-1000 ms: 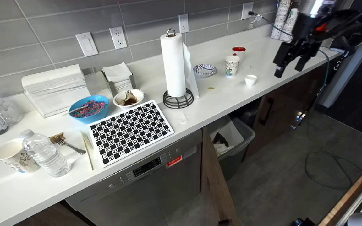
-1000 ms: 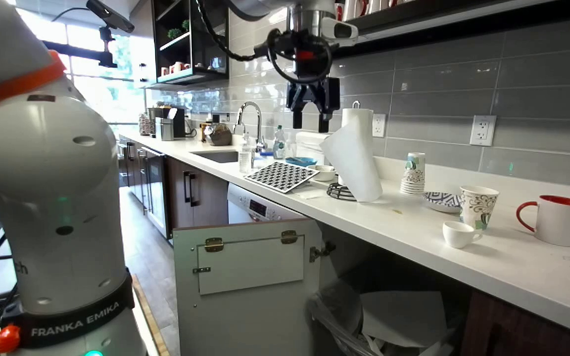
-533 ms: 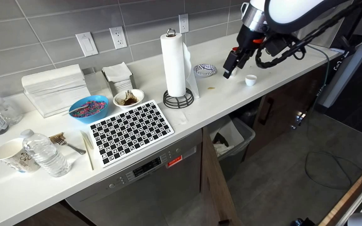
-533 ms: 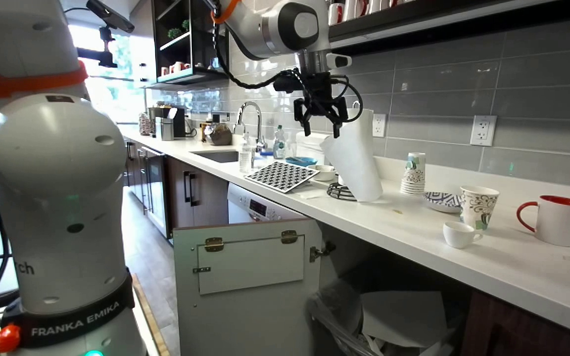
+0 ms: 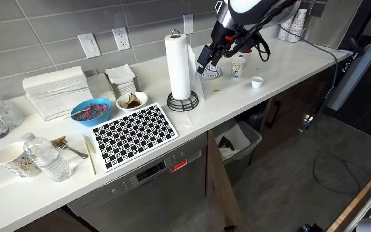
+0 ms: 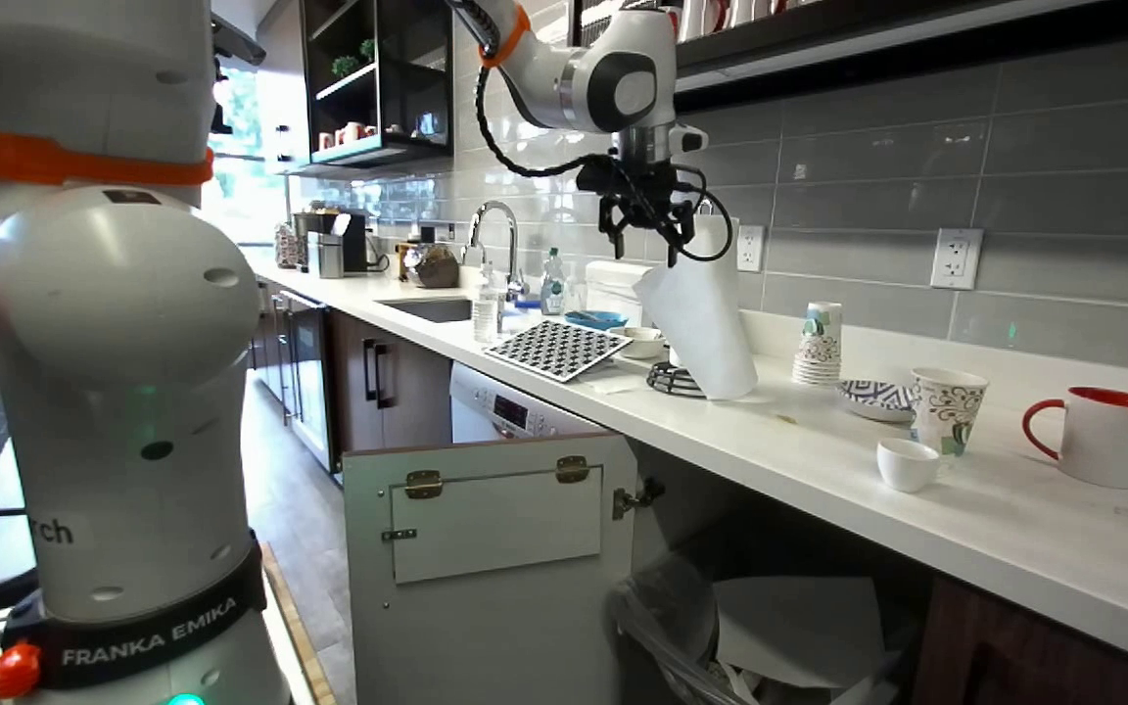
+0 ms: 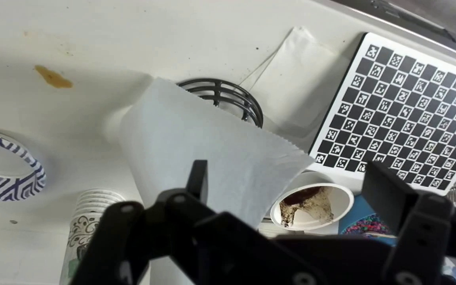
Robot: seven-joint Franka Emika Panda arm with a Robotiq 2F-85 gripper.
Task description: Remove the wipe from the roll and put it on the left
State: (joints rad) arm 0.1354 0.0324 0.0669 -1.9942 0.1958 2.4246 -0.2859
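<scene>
In an exterior view: one roll [image 5: 177,67], upright on its dark base [image 5: 183,110]; one wipe [image 5: 197,80], hanging loose at its right side. One gripper [image 5: 207,66], farther left than in the earlier frame, now just right of the roll, partly hiding one patterned dish [image 5: 212,74]. One paper cup [image 5: 238,67], back in sight. Open counter [image 5: 227,100] between base and one small white cup [image 5: 257,82].

In an exterior view: gripper spread; wipe with a free corner pointing left. One red-rimmed mug [image 6: 1107,436], at right. One cabinet door [image 6: 486,636], open below the counter's near edge.

In the wrist view: two fingers [image 7: 388,192], wide apart, wipe seen through the gap; contact cannot be told. One marker board [image 7: 402,114], right; one stain [image 7: 53,77], left, on bare counter.
</scene>
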